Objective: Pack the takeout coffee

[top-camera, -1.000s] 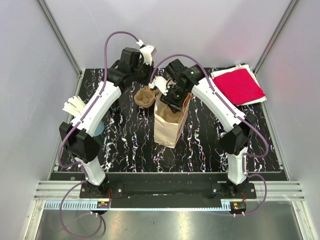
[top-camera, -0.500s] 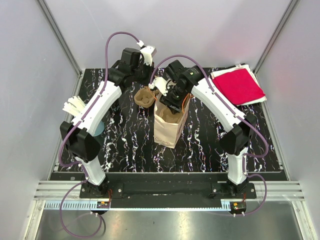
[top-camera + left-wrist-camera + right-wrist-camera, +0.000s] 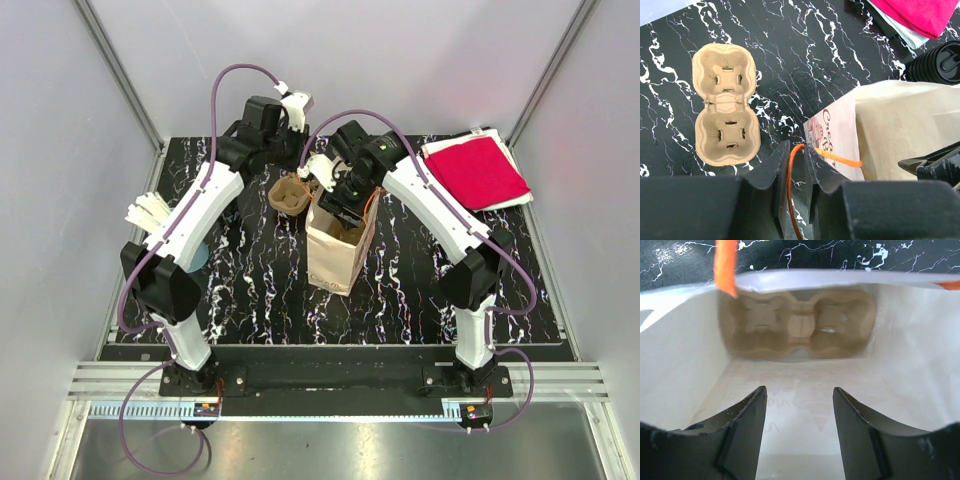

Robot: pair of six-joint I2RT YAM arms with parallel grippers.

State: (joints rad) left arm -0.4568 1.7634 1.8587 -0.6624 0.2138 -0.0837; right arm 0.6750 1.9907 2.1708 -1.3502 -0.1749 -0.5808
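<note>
Grey walls box in a black marbled table (image 3: 250, 290); the paper bag (image 3: 330, 255) stands mid-table, a red cloth (image 3: 478, 170) well right of it. Left wrist: the left hand (image 3: 794, 156) pinches the bag's orange handle (image 3: 837, 160) — a spare carrier (image 3: 726, 117) lies left of the bag, a black ribbed object near the red cloth. Right wrist: the right hand (image 3: 797, 427), wide and empty, sits in the bag's mouth above a seated carrier (image 3: 797, 325). It is best lifted straight out, clear of the paper, with the handle held taut.
</note>
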